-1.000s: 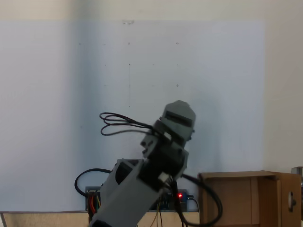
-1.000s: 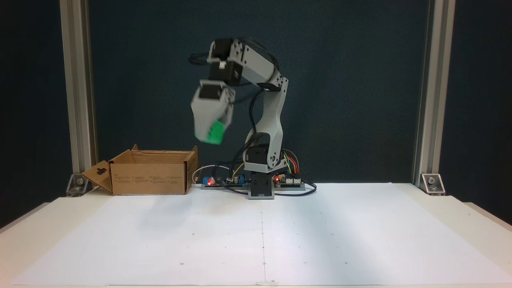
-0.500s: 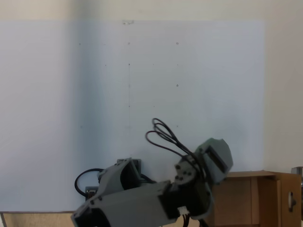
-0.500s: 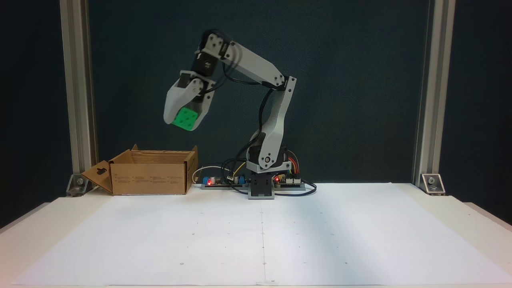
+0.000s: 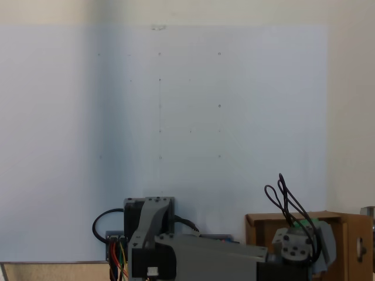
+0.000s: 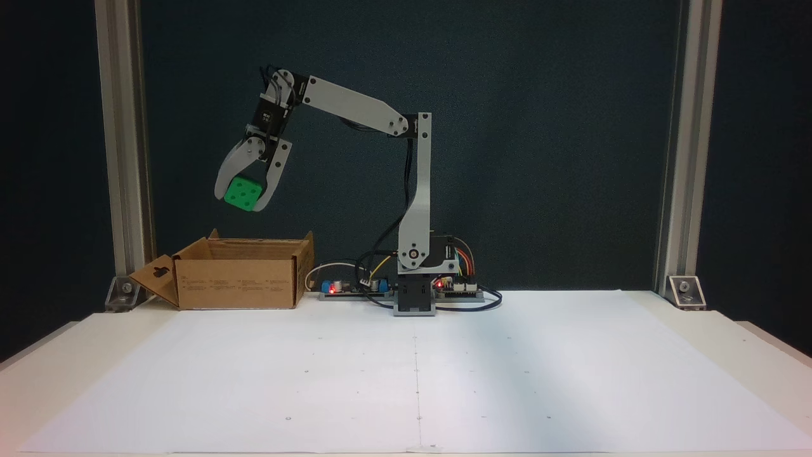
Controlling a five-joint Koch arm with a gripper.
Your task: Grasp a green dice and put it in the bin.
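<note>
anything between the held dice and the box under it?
Nothing: in a fixed view the green dice, clamped in the gripper, hangs over the bin with bare air between.

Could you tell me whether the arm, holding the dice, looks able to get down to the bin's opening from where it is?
Probably yes: the gripper holds the green dice above the bin, whose flaps stand open with nothing between them.

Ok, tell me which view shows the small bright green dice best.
The side-on fixed view: the small bright green dice faces the camera with its pips visible, clamped in the grey end effector above the brown cardboard box. The other fixed view catches a green sliver behind the arm.
</note>
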